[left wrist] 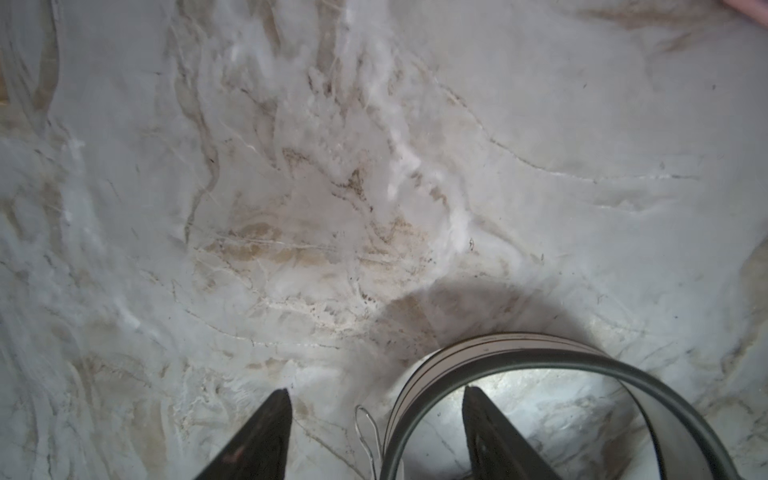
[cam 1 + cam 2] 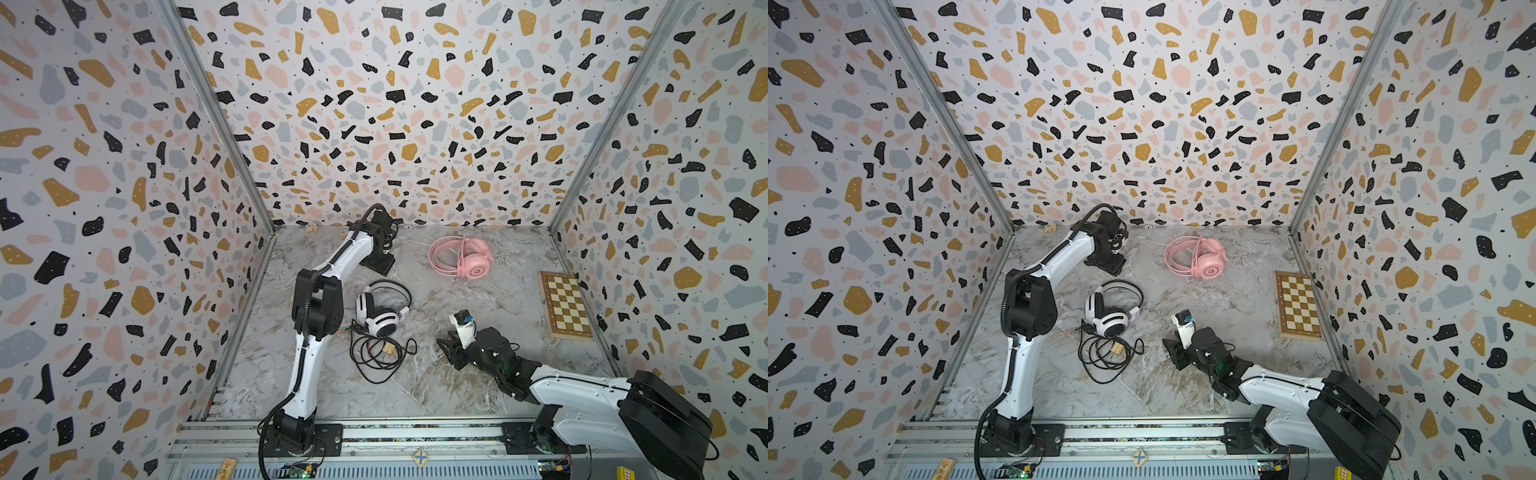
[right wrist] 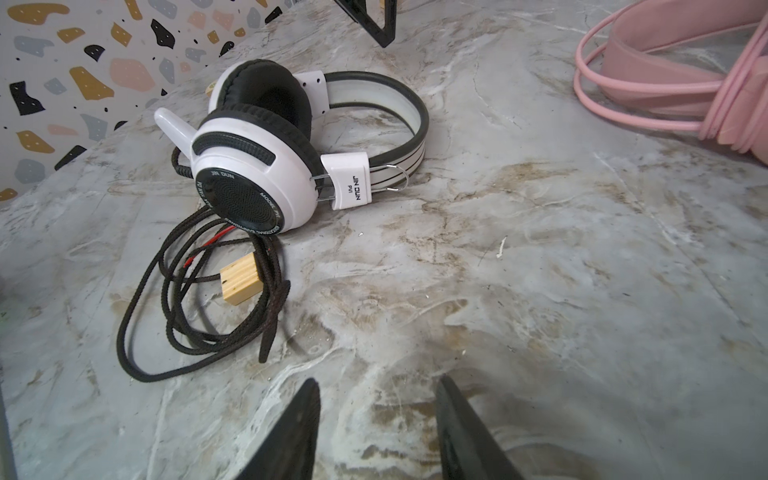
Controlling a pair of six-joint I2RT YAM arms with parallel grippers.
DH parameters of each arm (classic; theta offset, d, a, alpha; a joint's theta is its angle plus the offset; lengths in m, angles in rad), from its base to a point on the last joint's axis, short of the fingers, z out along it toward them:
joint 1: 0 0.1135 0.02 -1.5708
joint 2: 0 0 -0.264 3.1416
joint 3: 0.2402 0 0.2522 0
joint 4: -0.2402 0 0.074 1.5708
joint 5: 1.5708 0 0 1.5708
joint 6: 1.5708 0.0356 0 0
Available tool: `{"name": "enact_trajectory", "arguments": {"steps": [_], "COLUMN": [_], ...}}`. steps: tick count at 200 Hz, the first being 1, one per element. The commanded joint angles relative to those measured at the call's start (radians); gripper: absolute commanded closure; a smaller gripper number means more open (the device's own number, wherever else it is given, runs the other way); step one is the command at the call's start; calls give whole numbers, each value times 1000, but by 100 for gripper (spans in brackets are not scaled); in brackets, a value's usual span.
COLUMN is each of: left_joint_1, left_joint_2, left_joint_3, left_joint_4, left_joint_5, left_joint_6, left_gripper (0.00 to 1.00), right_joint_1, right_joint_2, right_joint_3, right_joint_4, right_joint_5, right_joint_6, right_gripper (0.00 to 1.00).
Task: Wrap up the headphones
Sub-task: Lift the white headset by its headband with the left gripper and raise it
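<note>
Marble tabletop (image 2: 457, 386) fills the floor between speckled walls (image 2: 104, 208). Nearest us, the right gripper (image 3: 376, 384) hovers low, fingers apart and empty. Beyond it we see the black cable (image 3: 187, 316) in loose loops, a wooden block (image 3: 239, 278) among them, beside the white headset (image 3: 249, 166). Then the left gripper (image 1: 376, 390), fingers spread, seemingly just over the headband (image 1: 540, 353). Farthest lies the pink headset (image 2: 465, 257).

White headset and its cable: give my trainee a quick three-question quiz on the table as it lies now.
1. True or false: the black cable of the white headset is wound round it.
2. What lies on that cable? A wooden block; B chess piece; C pen.
3. Which headset lies nearer the chessboard?
Key: 1 false, it lies in a loose heap; 2 A; 3 the pink headset.
</note>
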Motion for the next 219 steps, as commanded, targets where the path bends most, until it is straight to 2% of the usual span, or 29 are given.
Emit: {"name": "enact_trajectory", "arguments": {"steps": [1, 71, 95, 111, 142, 168, 199, 219], "left_joint_1": [-8, -17, -18, -18, -20, -19, -19, -17], "left_joint_2": [2, 115, 139, 118, 36, -34, -86, -49], "left_joint_3": [-4, -8, 25, -1, -91, -159, -199, -163], "left_joint_4": [-37, -61, -61, -25, 11, 62, 128, 113], "left_joint_5": [7, 5, -8, -38, 9, -17, 91, 109], "left_joint_6": [85, 78, 70, 47, 41, 41, 34, 13], "left_gripper": [34, 37, 44, 45, 44, 42, 38, 36], "right_joint_1": [5, 5, 5, 5, 5, 6, 8, 10], "right_joint_2": [-16, -20, -32, -34, -26, -5, 3, 7], "right_joint_3": [21, 22, 22, 19, 22, 33, 35, 39], "right_joint_4": [-15, -23, -30, -32, -25, -24, -24, -25], "right_joint_5": [13, 26, 39, 42, 36, 25, 26, 26], "right_joint_6": [-7, -10, -14, -14, -14, -14, -15, -15], "right_gripper": [53, 53, 53, 53, 53, 53, 53, 53]}}
